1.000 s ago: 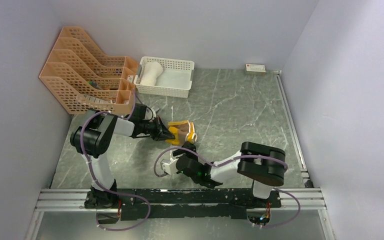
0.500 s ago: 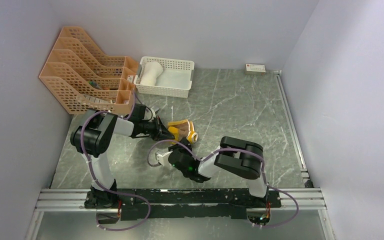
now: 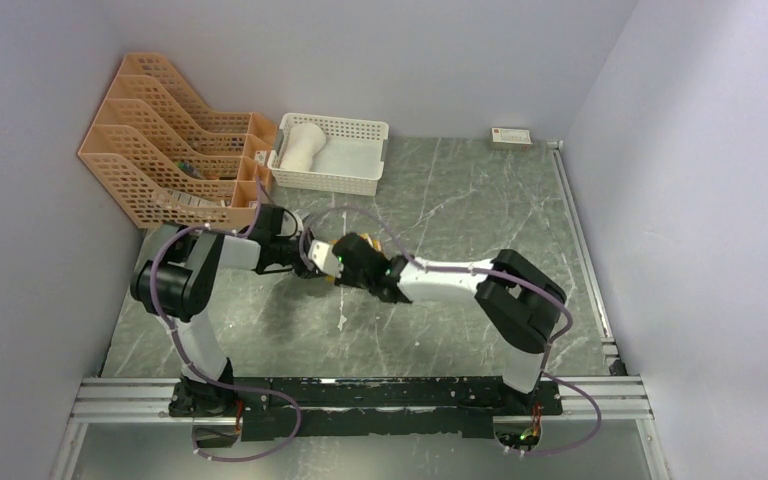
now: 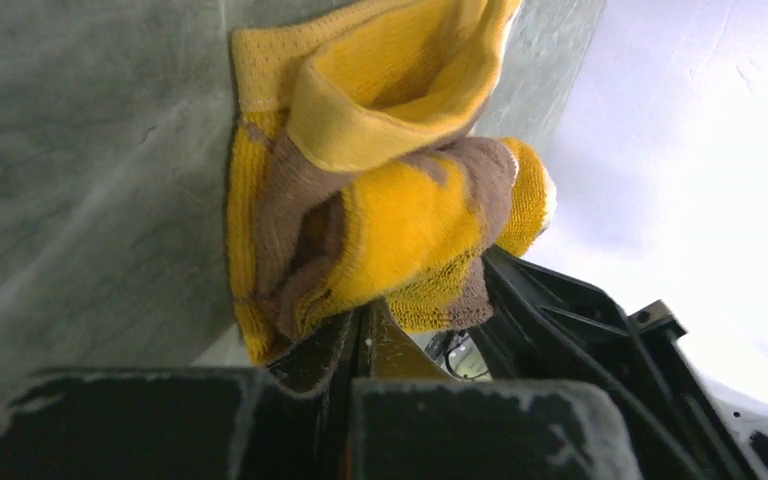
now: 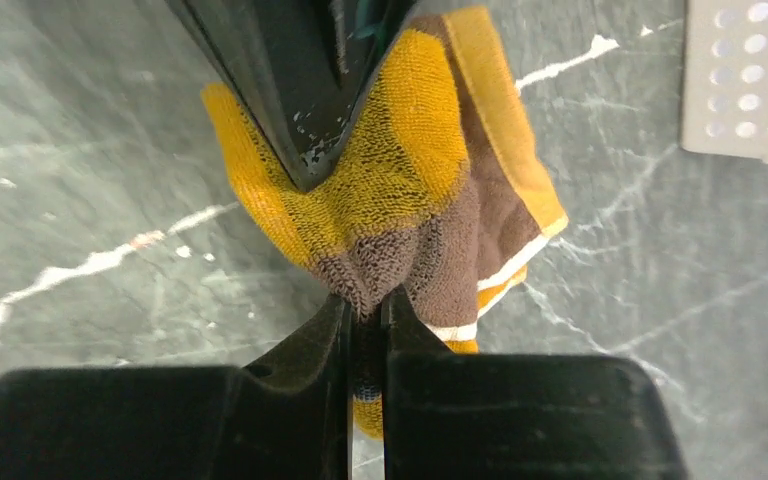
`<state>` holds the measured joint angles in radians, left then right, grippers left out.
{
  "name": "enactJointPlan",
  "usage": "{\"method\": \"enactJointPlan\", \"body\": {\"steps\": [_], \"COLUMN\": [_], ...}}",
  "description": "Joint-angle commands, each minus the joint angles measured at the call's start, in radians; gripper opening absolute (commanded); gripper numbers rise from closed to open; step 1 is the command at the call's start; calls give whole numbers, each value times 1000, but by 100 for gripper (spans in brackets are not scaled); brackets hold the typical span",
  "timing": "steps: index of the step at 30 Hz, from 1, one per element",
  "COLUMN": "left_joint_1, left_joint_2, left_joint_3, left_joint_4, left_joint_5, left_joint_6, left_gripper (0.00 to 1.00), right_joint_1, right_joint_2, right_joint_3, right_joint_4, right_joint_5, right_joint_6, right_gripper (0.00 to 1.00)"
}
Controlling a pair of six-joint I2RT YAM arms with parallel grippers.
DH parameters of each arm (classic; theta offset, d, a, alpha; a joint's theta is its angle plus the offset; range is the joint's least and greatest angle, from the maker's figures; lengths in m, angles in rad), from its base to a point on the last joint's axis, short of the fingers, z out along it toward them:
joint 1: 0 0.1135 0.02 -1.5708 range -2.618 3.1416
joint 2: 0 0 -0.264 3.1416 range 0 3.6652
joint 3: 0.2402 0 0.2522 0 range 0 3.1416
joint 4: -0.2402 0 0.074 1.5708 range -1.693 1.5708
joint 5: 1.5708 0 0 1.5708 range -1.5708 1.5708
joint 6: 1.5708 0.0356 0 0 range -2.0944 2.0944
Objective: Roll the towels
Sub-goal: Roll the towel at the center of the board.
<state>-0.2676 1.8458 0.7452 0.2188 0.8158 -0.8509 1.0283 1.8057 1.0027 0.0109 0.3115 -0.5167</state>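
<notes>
The brown and mustard-yellow towel lies bunched mid-table between both grippers. My left gripper comes at it from the left, shut on its edge. In the left wrist view the towel bulges above the left gripper. My right gripper reaches in from the right and covers most of the cloth. In the right wrist view the right gripper pinches a brown fold of the towel, facing the left fingers. The cream-white towel lies rolled in the white basket.
Orange lattice file racks stand at the back left, next to the white basket. A small white box sits by the back wall. A metal rail runs along the table's right edge.
My right arm has swung from the near side up to the towel, and its jaws have closed on the cloth. The left gripper has kept its hold, shifting slightly left.
</notes>
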Motion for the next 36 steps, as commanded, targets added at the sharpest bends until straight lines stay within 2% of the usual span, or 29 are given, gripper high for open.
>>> {"method": "enactJointPlan", "body": {"steps": [1, 6, 9, 13, 19, 27, 30, 33, 36], "left_joint_1": [29, 60, 111, 225, 242, 240, 240, 234, 209], "left_joint_2": [-82, -210, -286, -365, -450, -624, -708, -745, -744], "left_joint_3": [23, 136, 189, 173, 120, -92, -154, -195, -214], "left_joint_4": [-151, -323, -445, -441, -525, -534, -547, -527, -500], "left_joint_5": [-82, -80, -79, 68, 53, -20, -57, -67, -95], "left_joint_6": [98, 206, 264, 251, 312, 270, 241, 206, 173], "left_gripper": [9, 29, 38, 42, 42, 42, 50, 61, 62], "right_joint_1": [-48, -88, -102, -149, -266, -352, -401, -434, -463], "right_joint_2": [-22, 50, 54, 16, 54, 253, 311, 360, 387], "right_joint_3": [176, 320, 315, 252, 199, 271, 279, 320, 354], "right_joint_4": [-323, -524, -557, -492, -344, -137, -59, -79, -77], "right_joint_5": [-377, -606, -727, -877, -1029, -1241, -1290, -1298, -1306], "right_joint_6": [234, 351, 391, 469, 592, 792, 867, 883, 912], "right_gripper": [0, 0, 0, 0, 0, 0, 0, 0, 0]}}
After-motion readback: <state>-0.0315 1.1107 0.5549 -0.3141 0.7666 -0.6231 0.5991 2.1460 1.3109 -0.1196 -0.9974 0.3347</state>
